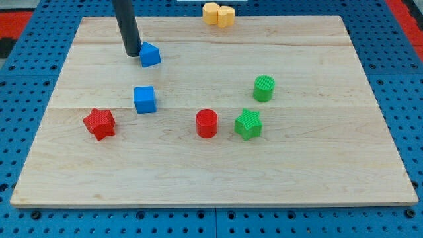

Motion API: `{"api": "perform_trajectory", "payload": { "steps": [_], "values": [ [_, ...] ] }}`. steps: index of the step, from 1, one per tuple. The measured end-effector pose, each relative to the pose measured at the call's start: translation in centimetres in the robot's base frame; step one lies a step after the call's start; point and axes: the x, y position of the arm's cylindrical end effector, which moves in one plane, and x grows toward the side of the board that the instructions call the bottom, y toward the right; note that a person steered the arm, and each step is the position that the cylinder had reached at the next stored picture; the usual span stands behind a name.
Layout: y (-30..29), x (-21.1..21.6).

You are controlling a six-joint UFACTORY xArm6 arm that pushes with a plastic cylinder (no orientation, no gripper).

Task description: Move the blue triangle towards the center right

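My tip (133, 53) touched the small blue plastic triangle (150, 55) near the wooden counter's (317, 172) far-left corner; an off-centre push risked spinning it aside. No hand fitted.

Rightward of the blue triangle (150, 54), the two yellow blocks stand nearest.

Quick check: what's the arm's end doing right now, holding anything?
My tip: a bare rod, no gripper, holding nothing; it sits just left of the blue triangle.
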Motion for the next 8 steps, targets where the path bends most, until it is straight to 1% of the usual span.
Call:
{"api": "perform_trajectory", "payload": {
  "steps": [1, 3, 4, 6, 7, 8],
  "values": [
    [0.8, 0.0],
    [7.0, 0.1],
    [9.9, 1.3],
    [7.2, 2.6],
    [9.2, 4.5],
    [13.0, 5.7]
  ]
}}
